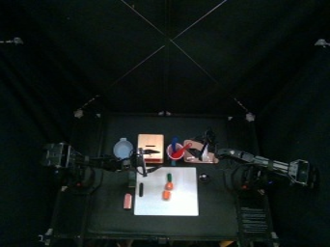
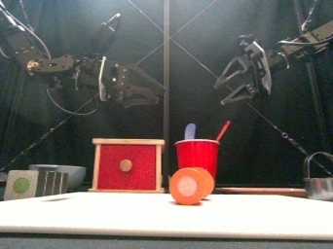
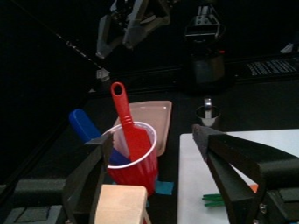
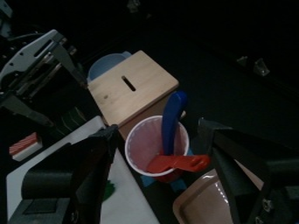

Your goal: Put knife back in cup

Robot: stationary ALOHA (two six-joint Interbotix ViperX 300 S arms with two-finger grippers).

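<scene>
The red cup point(image 2: 198, 156) stands mid-table, behind the white board point(image 1: 180, 198). A red handle point(image 2: 223, 129) and a blue handle point(image 2: 190, 130) stick out of it. I cannot tell which is the knife's, as both lower ends are hidden inside. In the left wrist view the cup point(image 3: 131, 156) holds the long red handle point(image 3: 121, 109). My right gripper point(image 2: 243, 86) hangs open high above the cup, empty, and its wrist view looks down on the cup point(image 4: 156, 150). My left gripper point(image 2: 135, 89) hovers open to the upper left, holding nothing.
A wooden box with a red front point(image 2: 128, 165) stands left of the cup, with a pale blue dish point(image 1: 125, 148) beyond it. An orange round piece point(image 2: 192, 185) lies on the board in front. A pink tray point(image 1: 195, 147) is right of the cup. A metal pot point(image 2: 318, 175) sits far right.
</scene>
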